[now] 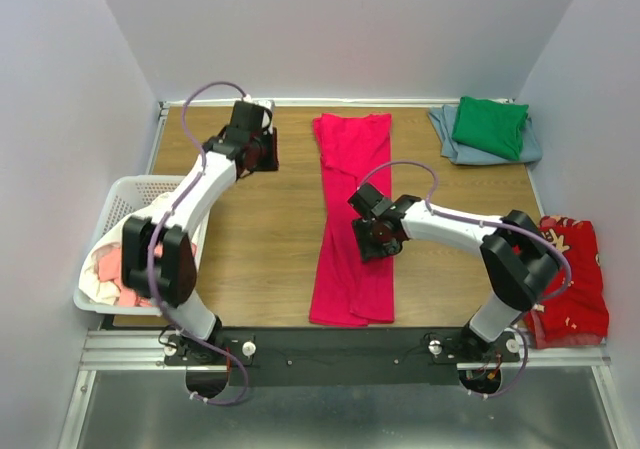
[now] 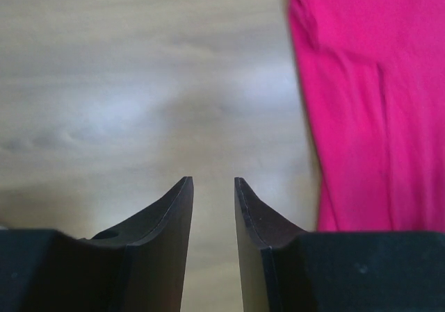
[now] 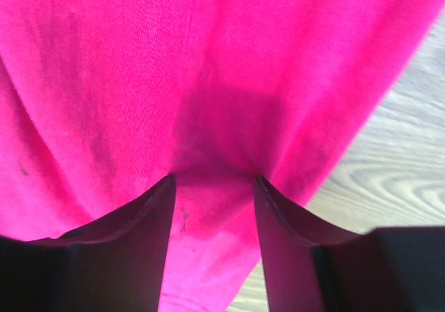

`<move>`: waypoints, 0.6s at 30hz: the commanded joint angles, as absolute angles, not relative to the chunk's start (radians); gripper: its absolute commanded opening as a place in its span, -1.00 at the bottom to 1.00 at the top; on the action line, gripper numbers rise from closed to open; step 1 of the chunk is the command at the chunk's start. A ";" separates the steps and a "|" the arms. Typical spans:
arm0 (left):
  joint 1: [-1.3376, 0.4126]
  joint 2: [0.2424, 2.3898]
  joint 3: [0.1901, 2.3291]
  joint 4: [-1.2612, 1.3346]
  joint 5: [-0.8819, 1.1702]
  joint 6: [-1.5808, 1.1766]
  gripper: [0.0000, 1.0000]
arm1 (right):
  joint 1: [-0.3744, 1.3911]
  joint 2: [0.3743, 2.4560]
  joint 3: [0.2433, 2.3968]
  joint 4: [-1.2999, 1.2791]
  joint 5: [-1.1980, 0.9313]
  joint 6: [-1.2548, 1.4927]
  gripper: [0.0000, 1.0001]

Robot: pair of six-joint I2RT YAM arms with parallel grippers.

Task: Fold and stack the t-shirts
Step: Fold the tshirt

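Since the pink shirt point(image 1: 345, 154) lay in a long strip on the table point(image 1: 270, 224), soft and floppy, I judged its long side edges the best hold; left and right jaws stood spread, empty.

My top camera sits high above and behind my two bases and looks down on the whole light-brown wooden table point(image 1: 270, 239). The left wrist camera peers past my left claw point(image 2: 213, 181), close over bare wood. The right one looks past my right claw point(image 3: 213, 178), nearer still. All three views share the long crimson-pink cloth t-shirt point(image 1: 352, 219).
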State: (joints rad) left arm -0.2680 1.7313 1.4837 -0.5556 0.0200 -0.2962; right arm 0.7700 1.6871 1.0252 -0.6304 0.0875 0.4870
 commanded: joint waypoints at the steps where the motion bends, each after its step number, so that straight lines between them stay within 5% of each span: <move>1: -0.368 1.468 1.254 -0.483 0.115 -0.276 -0.21 | 0.767 1.609 1.052 -0.655 0.160 0.531 0.21; 18: -0.733 1.148 0.781 -0.491 0.184 -0.616 -0.18 | 0.769 1.370 0.855 -0.719 0.155 0.735 0.22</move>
State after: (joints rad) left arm -0.6334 1.2171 0.8391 -0.5110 0.1474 -0.4717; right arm 0.7700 1.4490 0.9138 -0.6586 0.1322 0.6483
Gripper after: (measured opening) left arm 0.412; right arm 0.612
